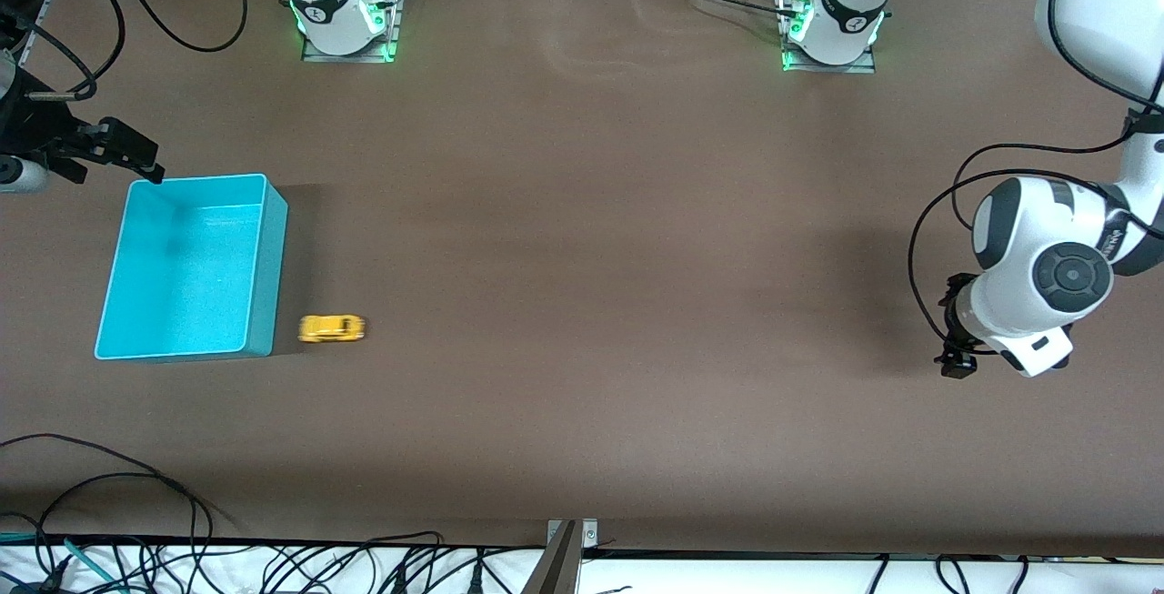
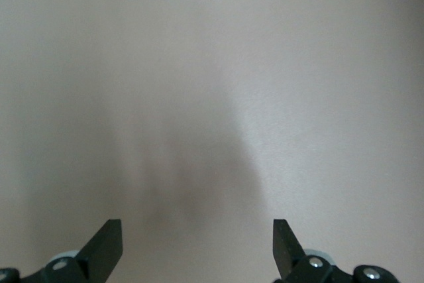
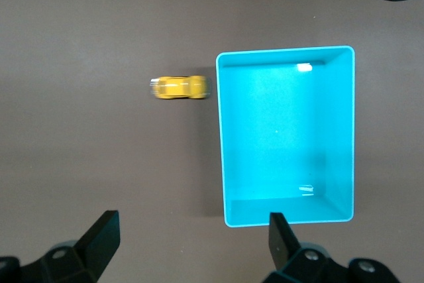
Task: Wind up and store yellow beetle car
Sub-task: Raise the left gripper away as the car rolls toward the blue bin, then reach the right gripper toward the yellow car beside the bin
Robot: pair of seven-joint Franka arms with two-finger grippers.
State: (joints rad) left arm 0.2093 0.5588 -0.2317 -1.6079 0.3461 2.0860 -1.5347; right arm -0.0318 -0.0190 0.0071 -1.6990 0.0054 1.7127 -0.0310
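The right gripper [image 1: 136,162] hangs over the tabletop [image 1: 582,257] just off the turquoise bin [image 1: 264,257], jaws apart and empty. The yellow beetle car [image 1: 333,328] sits on the tabletop just beside the bin's near corner, blurred, perhaps rolling. The left gripper [image 1: 955,362] moves over bare tabletop at the left arm's end, jaws apart.
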